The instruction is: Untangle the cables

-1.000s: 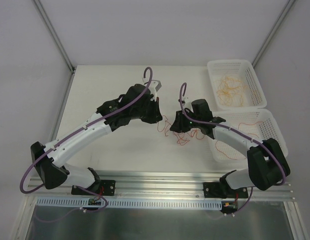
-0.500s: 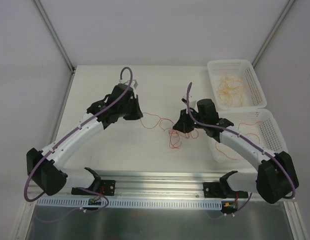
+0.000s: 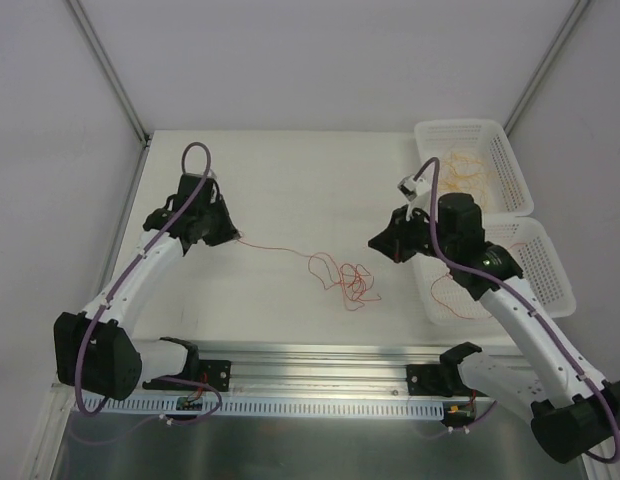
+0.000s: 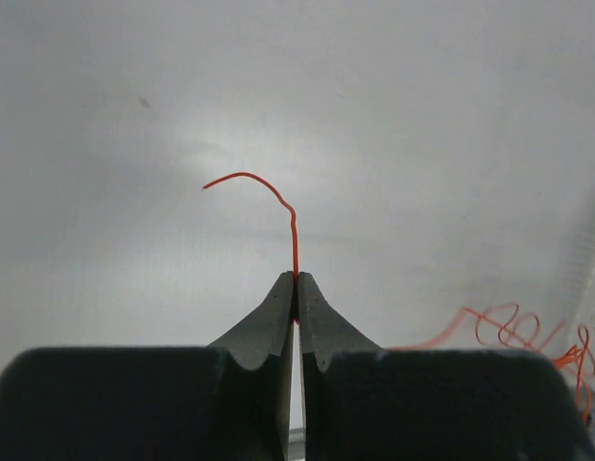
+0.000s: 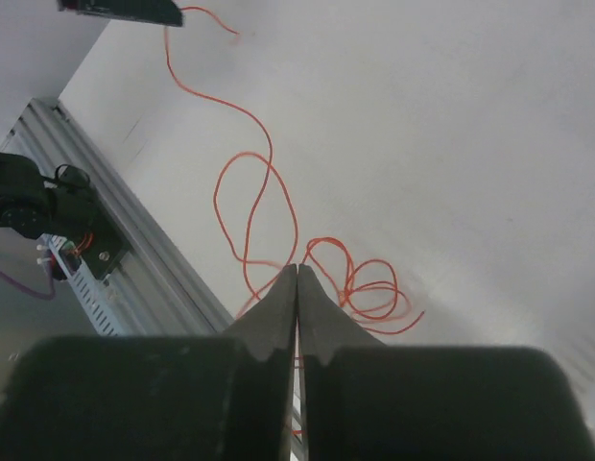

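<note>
The left pincer grips the end of a red cable; the right pincer is clenched shut, tangled loops lying on the worktop beyond its tips.

table: white | mid-table: curled red-orange cable | right edge: far basket, near basket, both white

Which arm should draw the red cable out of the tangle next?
Left. The left hand is shut on the red cable, which runs straight to the tangle. The right hand is shut with nothing clearly held.
</note>
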`<act>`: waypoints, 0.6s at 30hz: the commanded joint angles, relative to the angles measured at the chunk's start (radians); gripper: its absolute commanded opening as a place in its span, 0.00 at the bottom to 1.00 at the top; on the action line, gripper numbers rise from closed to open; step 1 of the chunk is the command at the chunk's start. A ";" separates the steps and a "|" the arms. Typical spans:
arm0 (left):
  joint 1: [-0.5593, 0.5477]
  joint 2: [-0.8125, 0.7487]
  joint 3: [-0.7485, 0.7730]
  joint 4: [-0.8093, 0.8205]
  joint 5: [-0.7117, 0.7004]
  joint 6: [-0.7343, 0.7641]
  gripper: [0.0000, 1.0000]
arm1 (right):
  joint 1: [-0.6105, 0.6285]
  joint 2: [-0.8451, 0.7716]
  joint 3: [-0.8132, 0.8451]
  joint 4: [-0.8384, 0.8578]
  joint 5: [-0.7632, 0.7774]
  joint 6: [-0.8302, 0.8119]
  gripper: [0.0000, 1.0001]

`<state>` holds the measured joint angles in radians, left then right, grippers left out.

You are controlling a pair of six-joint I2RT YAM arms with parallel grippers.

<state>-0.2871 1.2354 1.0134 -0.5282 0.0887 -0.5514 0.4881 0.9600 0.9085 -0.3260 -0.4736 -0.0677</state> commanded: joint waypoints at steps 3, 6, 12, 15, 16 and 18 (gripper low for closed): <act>0.101 -0.054 0.002 -0.036 -0.054 0.050 0.00 | -0.059 -0.064 0.202 -0.214 0.078 -0.043 0.01; 0.101 -0.051 0.024 -0.032 0.035 0.051 0.00 | -0.059 -0.014 0.260 -0.252 0.041 -0.041 0.01; 0.101 -0.051 -0.033 -0.027 0.051 0.061 0.02 | -0.028 0.112 0.144 -0.223 0.019 0.022 0.12; 0.101 -0.073 -0.085 -0.026 0.055 0.062 0.02 | 0.052 0.184 0.074 -0.196 0.091 0.055 0.34; 0.101 -0.079 -0.096 -0.024 0.059 0.062 0.02 | 0.093 0.203 0.060 -0.186 0.154 0.063 0.36; 0.101 -0.097 -0.125 -0.024 0.057 0.064 0.02 | 0.122 0.264 0.026 -0.160 0.228 0.115 0.44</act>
<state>-0.1780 1.1847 0.9184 -0.5449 0.1230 -0.5087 0.5629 1.1828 0.9642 -0.5060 -0.3622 -0.0231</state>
